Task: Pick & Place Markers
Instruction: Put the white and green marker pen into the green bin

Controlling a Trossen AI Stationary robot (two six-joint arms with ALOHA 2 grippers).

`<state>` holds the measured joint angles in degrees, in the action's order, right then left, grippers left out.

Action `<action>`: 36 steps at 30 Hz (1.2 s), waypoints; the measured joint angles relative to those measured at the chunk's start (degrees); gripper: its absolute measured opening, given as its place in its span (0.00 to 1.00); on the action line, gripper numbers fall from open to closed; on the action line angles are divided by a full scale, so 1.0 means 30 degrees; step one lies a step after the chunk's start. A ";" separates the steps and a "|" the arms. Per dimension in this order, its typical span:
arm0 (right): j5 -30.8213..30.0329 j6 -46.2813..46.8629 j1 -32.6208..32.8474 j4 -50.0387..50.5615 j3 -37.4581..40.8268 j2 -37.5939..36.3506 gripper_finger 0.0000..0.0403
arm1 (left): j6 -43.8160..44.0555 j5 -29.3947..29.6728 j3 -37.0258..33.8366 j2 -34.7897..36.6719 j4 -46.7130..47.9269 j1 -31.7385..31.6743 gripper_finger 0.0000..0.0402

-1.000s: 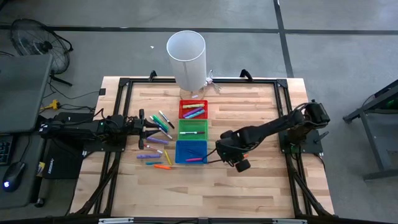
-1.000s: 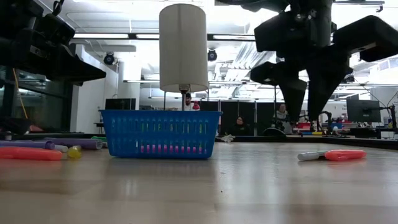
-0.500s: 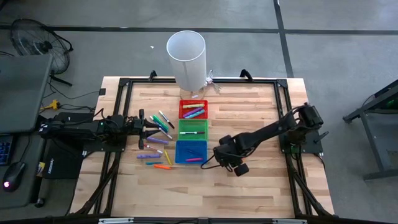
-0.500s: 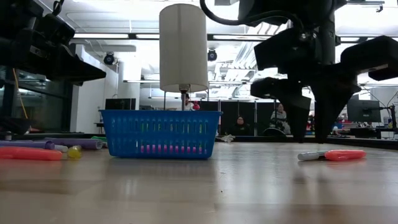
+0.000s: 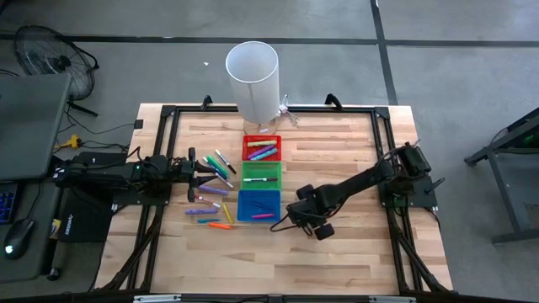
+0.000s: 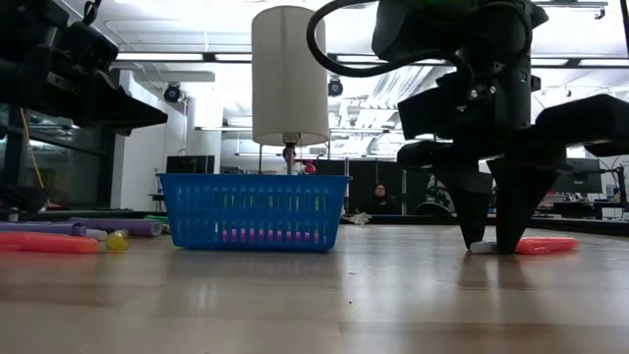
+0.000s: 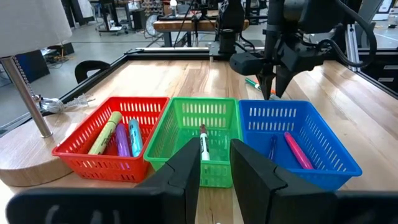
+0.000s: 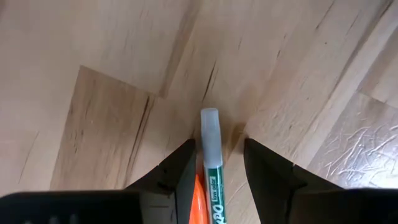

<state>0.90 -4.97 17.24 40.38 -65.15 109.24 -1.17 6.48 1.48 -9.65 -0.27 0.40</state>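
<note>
A marker with a white cap and green print lies on the table right of the blue bin, with an orange marker close beside it. My right gripper is open and points down. Its fingers stand on either side of the capped end, fingertips at the table top. More markers lie loose left of the bins, and a few lie inside the red, green and blue bins. My left gripper waits open by the loose markers.
The three bins stand in a row from far to near at the table's middle. A tall white cylinder on a stand stands at the far edge. Bare wood lies to the right of and nearer than my right gripper. People sit in the room behind.
My right gripper has come down and a little toward the table's near edge, from well above the table to fingertips at the table top astride the marker's capped end. It has stayed open. The markers have not moved.
</note>
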 joint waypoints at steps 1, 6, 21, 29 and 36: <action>0.0001 0.0014 0.0033 0.0027 0.0005 0.0095 0.31 | 0.0000 0.0000 0.0000 0.0000 0.0000 -0.0003 0.21; -0.0108 0.0367 0.0266 0.0073 0.0015 0.0378 0.30 | 0.0000 0.0000 0.0000 0.0000 0.0000 0.0000 0.21; 0.0142 0.0780 0.0392 0.0058 0.0044 0.0403 0.04 | 0.0000 0.0000 0.0000 -0.0003 0.0000 0.0000 0.21; -0.0122 0.1077 0.0356 0.0066 0.0066 0.0403 0.04 | 0.0000 0.0000 0.0003 -0.0002 0.0000 -0.0002 0.21; -0.0107 0.1016 -0.0045 0.0266 0.0154 -0.0049 0.04 | 0.0000 0.0000 0.0005 0.0000 0.0000 -0.0005 0.21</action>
<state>0.58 -1.92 17.10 41.18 -64.69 109.10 -1.17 6.48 1.49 -9.65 -0.27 0.39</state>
